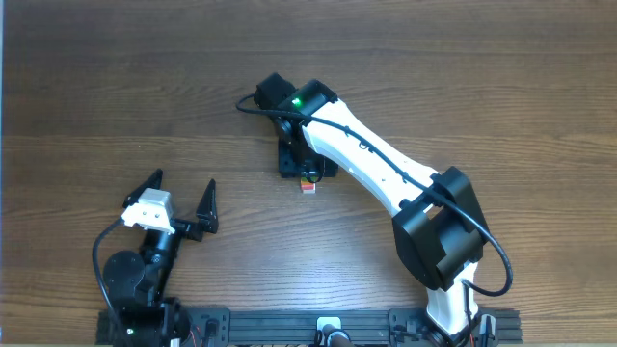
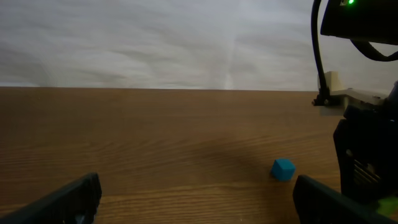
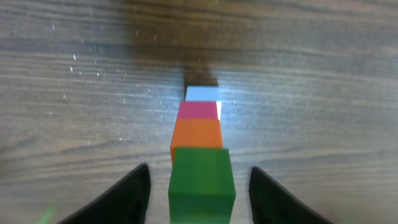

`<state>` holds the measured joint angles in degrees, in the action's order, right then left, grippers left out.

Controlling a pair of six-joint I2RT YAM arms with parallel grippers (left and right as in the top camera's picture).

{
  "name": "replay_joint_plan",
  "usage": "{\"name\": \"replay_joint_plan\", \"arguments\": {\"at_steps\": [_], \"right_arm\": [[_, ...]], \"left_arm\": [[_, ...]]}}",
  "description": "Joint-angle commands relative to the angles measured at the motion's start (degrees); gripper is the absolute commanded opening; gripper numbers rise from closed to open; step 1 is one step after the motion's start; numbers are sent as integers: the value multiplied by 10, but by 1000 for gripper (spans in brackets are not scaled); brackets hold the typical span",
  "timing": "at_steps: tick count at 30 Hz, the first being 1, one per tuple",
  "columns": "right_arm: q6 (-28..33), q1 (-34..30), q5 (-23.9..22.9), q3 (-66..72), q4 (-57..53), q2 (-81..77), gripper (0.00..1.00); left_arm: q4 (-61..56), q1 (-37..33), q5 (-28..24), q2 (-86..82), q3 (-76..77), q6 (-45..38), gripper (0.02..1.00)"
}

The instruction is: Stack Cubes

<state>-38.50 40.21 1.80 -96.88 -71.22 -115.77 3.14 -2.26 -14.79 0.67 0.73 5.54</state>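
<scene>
A brown wood-grain tabletop (image 1: 116, 77) is filling the top view. At its near left the left gripper (image 1: 183, 180) is held raised beside its own base, spread wide and carrying nothing, probably parked there so the middle is free for the other arm. The right arm (image 1: 386, 173) is reaching from the near right to the centre, where the right gripper (image 1: 308, 162) is hanging over a small stack of cubes (image 1: 308, 186), a red-and-white sliver of which is peeking out at its near edge. In the left wrist view a pale backdrop (image 2: 155, 43) is standing behind the tabletop's far edge. A lone blue cube (image 2: 283, 168) is lying flat on the wood, well apart from the left gripper and near the dark bulk of the right arm; I judge it is waiting its turn for the top. In the right wrist view the stack is showing from above: a green cube (image 3: 202, 180) is sitting on top, with an orange cube (image 3: 197, 134), a pink cube (image 3: 199, 109) and a white cube (image 3: 203, 94) beneath it in turn. The right gripper's fingers (image 3: 127, 193) are standing released on either side of the green cube with a gap on each side. The stack therefore seems to be bearing itself, though any nudge from a finger could topple it.
</scene>
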Motion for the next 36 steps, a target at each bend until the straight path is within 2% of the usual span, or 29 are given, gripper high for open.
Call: {"name": "replay_joint_plan", "arguments": {"at_steps": [1,6,18,27,36], "right_arm": [[-2,1,-8,6,1,16,676],[-2,2,-8,6,1,16,991],[16,0,-8,-23,-12,16,993],[66,-36,-8,-138,-47,-4,991],[104,-74,-8,-290,-97,-113,991]], "left_arm": [[-2,2,-2,-4,-4,-8,1000],[-2,2,-2,-4,-4,-8,1000],[-2,2,-2,-4,-4,-8,1000],[-2,2,-2,-4,-4,-8,1000],[-2,2,-2,-4,-4,-8,1000]]}}
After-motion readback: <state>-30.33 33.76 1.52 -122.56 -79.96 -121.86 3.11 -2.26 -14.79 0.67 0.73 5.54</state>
